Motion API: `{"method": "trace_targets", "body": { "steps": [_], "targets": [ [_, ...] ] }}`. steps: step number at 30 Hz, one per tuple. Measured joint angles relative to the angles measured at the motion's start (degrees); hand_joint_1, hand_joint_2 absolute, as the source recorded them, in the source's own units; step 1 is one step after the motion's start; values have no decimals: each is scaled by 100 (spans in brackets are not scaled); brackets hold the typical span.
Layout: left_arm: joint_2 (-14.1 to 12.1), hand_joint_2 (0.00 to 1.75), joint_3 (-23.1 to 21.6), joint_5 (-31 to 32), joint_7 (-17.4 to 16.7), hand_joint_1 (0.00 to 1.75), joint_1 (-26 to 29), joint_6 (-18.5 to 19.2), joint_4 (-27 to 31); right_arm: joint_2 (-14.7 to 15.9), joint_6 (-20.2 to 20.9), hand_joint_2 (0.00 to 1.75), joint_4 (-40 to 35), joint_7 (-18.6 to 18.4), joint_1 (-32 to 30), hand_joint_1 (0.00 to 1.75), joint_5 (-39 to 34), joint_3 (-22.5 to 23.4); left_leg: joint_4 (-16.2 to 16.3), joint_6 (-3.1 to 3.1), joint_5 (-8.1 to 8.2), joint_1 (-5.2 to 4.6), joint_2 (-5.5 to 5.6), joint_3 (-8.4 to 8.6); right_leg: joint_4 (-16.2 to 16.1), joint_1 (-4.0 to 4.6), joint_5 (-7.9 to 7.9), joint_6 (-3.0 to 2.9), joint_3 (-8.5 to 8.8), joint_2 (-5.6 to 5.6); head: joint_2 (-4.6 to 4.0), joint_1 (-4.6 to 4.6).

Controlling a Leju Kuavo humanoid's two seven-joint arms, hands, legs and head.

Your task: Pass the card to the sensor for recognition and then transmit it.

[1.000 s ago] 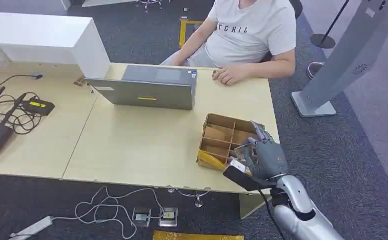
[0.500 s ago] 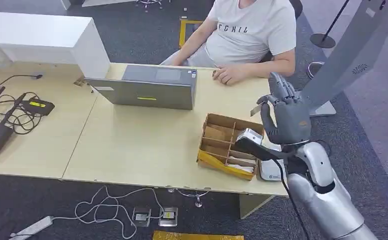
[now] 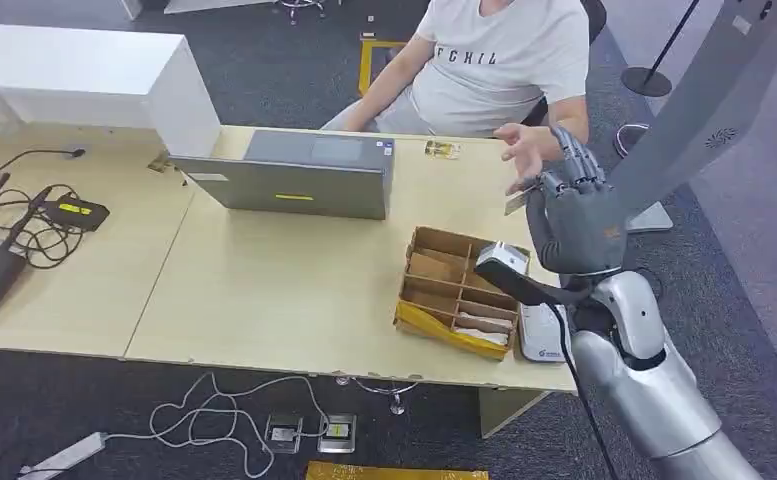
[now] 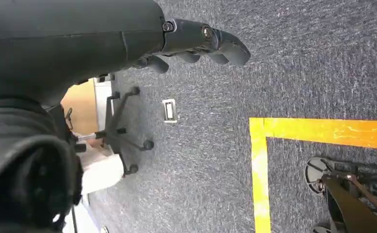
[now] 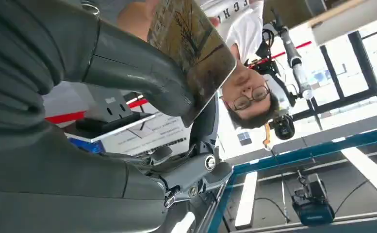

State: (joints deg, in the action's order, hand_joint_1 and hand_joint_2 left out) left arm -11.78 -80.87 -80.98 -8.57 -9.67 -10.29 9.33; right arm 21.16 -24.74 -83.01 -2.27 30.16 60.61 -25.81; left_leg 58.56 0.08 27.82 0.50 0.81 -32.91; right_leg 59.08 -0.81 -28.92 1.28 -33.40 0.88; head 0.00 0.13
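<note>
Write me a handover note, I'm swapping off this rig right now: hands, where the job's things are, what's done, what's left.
Right hand: raised over the desk's far right corner, holding the card between thumb and fingers.
Left hand: hanging over the carpet, holding nothing.
Sensor: white unit on the desk beside the cardboard box.
Person's hand: lifted, reaching toward the card.
Done: card picked up and offered. Whether it was scanned cannot be told.
Left: release the card to the person.
</note>
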Motion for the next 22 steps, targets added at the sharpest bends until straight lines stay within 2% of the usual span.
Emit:
{"method": "trace_targets", "body": {
  "steps": [9,22],
  "targets": [
    [0,0,-2,20,0,0,-1,28,0,-164,-188,175,646,26,175,175,100,11,0,0,0,0,1,0,0,0,0,0,0,1,0,0],
    [-7,0,-53,50,0,0,0,77,0,-232,-603,175,1342,190,215,175,181,238,0,0,0,0,1,1,-1,0,0,0,-1,1,0,0]
  ]
}}
